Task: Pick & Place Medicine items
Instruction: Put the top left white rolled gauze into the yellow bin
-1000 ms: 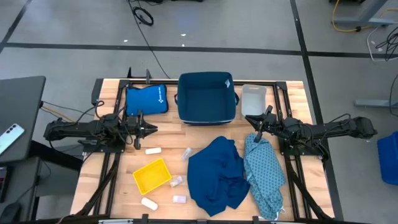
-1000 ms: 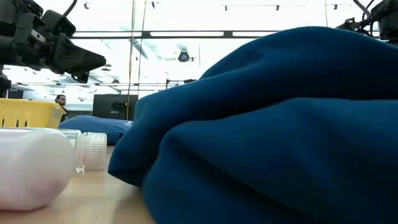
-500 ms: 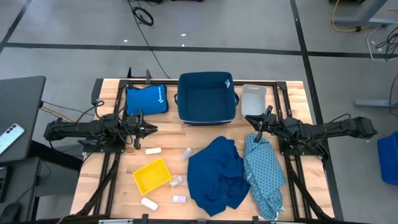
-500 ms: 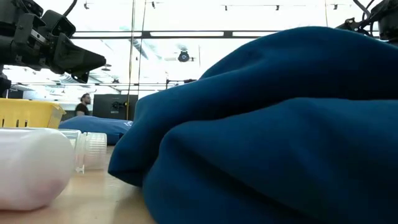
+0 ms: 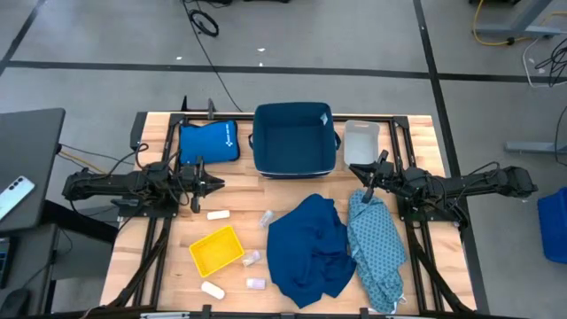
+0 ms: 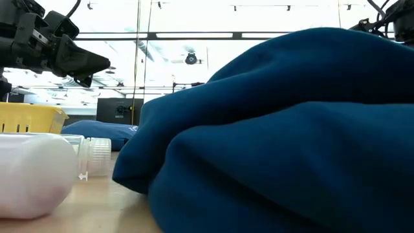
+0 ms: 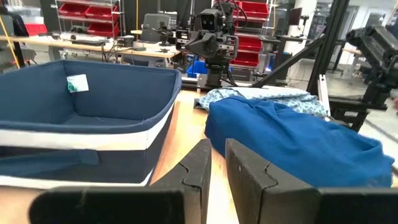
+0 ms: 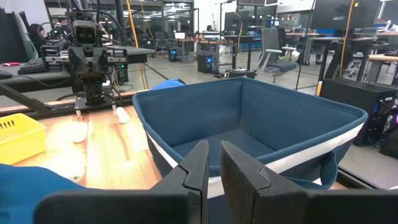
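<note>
The left gripper (image 5: 218, 184) hovers over the tabletop (image 5: 239, 190) beside the flat blue pouch (image 5: 207, 141), its jaws slightly parted and empty. Below it a cream-white pack (image 5: 217, 214) lies just above the yellow tray (image 5: 217, 249). Another pack (image 5: 212, 290) rests under the tray, and small whitish bottles (image 5: 252, 259) sit between the tray and the dark blue cloth (image 5: 307, 248). The blue fabric bin (image 5: 294, 140) stands at the far edge. The right gripper (image 5: 358, 173) hangs over the patterned cloth (image 5: 376, 244), near the clear container (image 5: 361, 142), jaws nearly together, holding nothing.
</note>
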Tool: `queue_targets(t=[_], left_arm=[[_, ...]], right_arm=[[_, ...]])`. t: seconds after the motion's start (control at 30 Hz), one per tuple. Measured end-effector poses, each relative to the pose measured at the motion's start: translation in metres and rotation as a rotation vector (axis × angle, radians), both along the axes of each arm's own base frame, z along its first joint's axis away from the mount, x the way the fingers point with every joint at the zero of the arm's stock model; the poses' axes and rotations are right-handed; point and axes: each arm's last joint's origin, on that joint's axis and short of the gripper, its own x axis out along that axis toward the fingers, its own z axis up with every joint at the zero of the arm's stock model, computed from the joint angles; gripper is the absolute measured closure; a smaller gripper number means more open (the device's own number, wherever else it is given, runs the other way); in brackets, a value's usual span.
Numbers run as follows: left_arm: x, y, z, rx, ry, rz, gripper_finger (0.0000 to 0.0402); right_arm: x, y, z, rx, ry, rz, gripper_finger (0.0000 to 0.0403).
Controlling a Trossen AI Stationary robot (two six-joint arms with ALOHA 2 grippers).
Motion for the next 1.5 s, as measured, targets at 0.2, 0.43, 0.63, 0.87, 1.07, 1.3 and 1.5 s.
queue_targets(t=[0.2,0.43,0.63,0.87,1.07,1.3,1.5], left_arm=[[0.0000,0.0000,0.0005,-0.060,-0.010,0.001,0.0344],[0.0000,0.0000,0.0005,-0.077,-0.011,0.001,0.0344],[0.0000,-0.0001,0.0004,-0.099,-0.012,-0.002,0.0344],[0.0001,-0.0017,0.0007,-0.131,-0.013,-0.059,0.0344],[0.0001,-0.0027,0.0007,-0.132,-0.011,-0.091,0.0344],[0.0001,-0.0015,0.0011,-0.162,-0.019,-0.050,0.0344],[-0.0001,0.0002,0.0051,-0.150,-0.065,0.007,0.0323]], right_arm=[[0.0000,0.0000,0.0001,0.000,0.000,0.000,0.0355],[0.0000,0.0000,0.0000,0.063,-0.029,-0.001,0.0355],[0.0001,0.0001,0.0002,0.129,-0.060,0.001,0.0355],[0.0001,0.0002,0.0002,0.195,-0.090,0.004,0.0355],[0.0001,0.0002,0.0004,0.215,-0.101,0.004,0.0355],[0.0017,0.0047,0.0002,0.180,-0.065,0.168,0.0355],[0.0038,0.0087,-0.0019,0.126,-0.004,0.252,0.0345]])
